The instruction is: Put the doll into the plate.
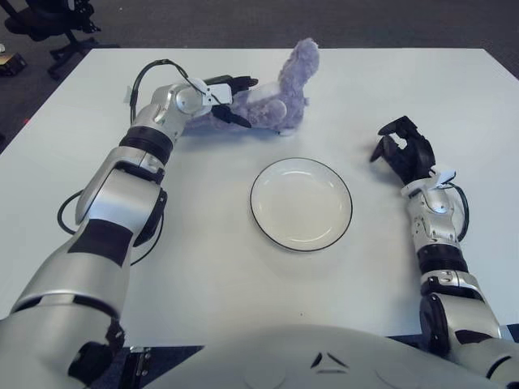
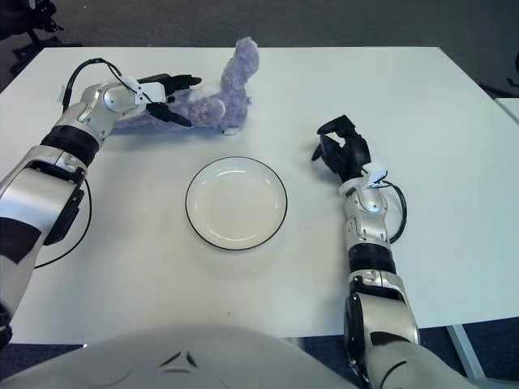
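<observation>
A purple plush doll (image 1: 276,101) lies on the white table at the back, one limb sticking up. My left hand (image 1: 233,99) is at the doll's left end, fingers (image 1: 238,82) spread above and below its body and touching it, not closed. The white plate (image 1: 301,203) with a dark rim sits in the middle of the table, in front of the doll and holding nothing. My right hand (image 1: 401,150) shows to the right of the plate, fingers loosely bent and holding nothing.
The white table (image 1: 203,275) spans the view, with dark floor beyond its far edge. A black cable (image 1: 65,215) loops beside my left arm. A chair base (image 1: 49,24) stands on the floor at the far left.
</observation>
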Robot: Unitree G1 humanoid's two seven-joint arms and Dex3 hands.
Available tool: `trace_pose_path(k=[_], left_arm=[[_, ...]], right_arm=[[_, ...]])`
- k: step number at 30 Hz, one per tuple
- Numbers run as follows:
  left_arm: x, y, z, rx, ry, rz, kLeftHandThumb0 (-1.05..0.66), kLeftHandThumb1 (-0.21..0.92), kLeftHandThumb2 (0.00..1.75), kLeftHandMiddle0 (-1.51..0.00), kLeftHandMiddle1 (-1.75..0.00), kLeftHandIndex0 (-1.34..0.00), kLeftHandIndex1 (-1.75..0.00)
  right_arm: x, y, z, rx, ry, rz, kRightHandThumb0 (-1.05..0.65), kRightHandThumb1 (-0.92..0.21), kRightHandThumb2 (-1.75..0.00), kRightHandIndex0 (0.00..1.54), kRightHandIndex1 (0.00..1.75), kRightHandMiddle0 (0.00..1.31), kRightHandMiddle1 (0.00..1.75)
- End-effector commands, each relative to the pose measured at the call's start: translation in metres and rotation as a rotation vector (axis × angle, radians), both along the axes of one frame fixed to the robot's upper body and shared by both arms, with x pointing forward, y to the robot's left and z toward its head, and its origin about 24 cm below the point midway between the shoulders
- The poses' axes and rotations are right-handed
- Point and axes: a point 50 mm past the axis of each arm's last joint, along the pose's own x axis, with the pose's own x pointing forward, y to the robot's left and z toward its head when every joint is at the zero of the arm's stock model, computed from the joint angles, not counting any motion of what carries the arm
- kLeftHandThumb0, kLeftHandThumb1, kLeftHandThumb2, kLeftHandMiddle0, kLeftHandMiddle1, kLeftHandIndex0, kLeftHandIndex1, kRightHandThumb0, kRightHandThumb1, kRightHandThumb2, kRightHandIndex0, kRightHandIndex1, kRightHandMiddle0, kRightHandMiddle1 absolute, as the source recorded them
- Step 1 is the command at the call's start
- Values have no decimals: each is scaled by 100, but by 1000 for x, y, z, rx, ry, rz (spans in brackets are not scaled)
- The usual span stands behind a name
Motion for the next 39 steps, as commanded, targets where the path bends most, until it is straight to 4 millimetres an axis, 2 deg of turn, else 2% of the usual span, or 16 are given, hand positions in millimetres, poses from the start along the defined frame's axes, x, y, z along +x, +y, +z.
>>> trace_pose_path(k=[1, 21, 28, 31, 36, 39], left_arm=[[-2, 1, -6, -1, 17, -1, -89, 92, 2, -20, -1, -16, -1], [1, 4, -11, 149, 20, 54, -86, 90, 0, -27, -2, -20, -2], [0, 5, -13, 168, 24, 54, -84, 88, 0, -26, 0, -21, -2], [-1, 7, -18, 252, 46, 47, -81, 85, 0, -23, 0, -21, -2], [-1, 8, -19, 272, 48, 48, -78, 83, 0, -21, 0, -21, -2], [-2, 10, -27, 337, 39, 47, -76, 82, 0, -21, 0, -21, -1]], right_arm=[[-9, 7, -22, 113, 54, -57, -36, -80, -67, 77, 175, 28, 175], [-10, 10, -17, 250, 12, -55, -36, -84, -62, 78, 175, 26, 175], [-10, 10, -17, 261, 10, -54, -36, -84, -62, 78, 175, 26, 175], [-10, 9, -17, 301, 8, -55, -36, -84, -62, 78, 175, 26, 175], [-10, 9, -16, 313, 9, -54, -36, -83, -62, 78, 175, 26, 175], [-9, 8, -16, 358, 9, -50, -36, -82, -65, 80, 175, 27, 175]])
